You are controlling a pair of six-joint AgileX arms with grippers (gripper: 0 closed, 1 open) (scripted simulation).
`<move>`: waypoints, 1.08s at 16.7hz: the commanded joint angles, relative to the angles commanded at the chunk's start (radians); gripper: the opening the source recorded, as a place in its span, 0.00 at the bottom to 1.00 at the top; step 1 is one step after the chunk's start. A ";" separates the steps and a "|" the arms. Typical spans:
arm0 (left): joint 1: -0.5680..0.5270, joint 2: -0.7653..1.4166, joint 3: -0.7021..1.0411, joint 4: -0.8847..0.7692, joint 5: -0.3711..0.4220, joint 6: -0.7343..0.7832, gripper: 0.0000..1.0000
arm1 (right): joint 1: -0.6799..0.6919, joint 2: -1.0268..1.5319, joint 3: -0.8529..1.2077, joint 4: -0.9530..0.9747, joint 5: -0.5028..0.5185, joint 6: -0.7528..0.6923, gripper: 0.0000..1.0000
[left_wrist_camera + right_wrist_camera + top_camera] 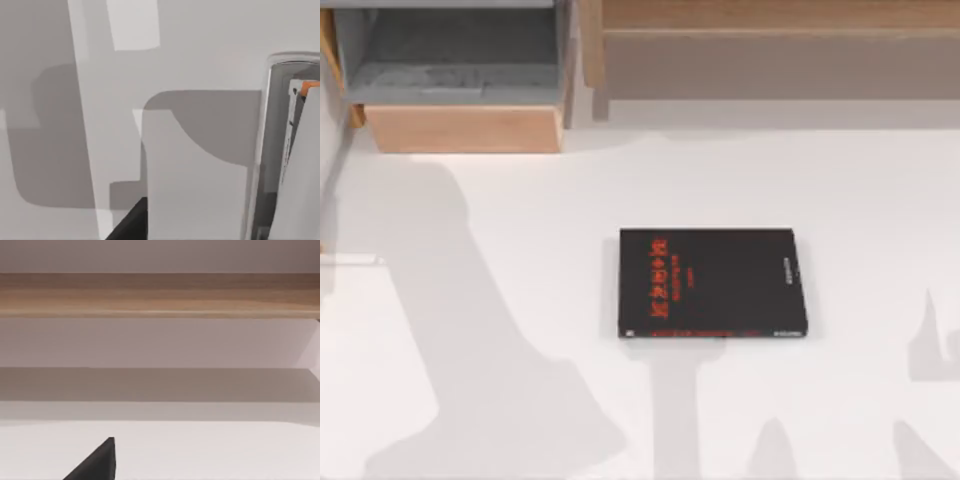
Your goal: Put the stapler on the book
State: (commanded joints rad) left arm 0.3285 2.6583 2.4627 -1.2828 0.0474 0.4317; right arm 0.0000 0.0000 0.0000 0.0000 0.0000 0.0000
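The black book (712,283) with red lettering lies flat at the middle of the white table, its red strip along the near edge. Nothing rests on its cover. The stapler is out of view. Both arms are outside the top view, and their shadows fall on the table at the near left and near right. A dark wedge, seemingly part of my left gripper (129,224), pokes in at the left wrist view's edge over pale surfaces. A like dark wedge of my right gripper (97,463) shows in the right wrist view, which faces the back wall.
A wooden box (463,128) with a grey inside stands at the back left. A long wooden shelf (770,55) runs along the back right. In the left wrist view a grey-framed thing with an orange bit (309,86) stands at one side.
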 joint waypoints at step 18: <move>0.003 0.000 0.000 0.000 -0.001 0.001 0.00 | 0.000 0.000 0.000 0.000 0.000 0.000 1.00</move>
State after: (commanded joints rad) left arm 0.3316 2.6580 2.4625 -1.2827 0.0469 0.4329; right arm 0.0000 0.0000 0.0000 0.0000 0.0000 0.0000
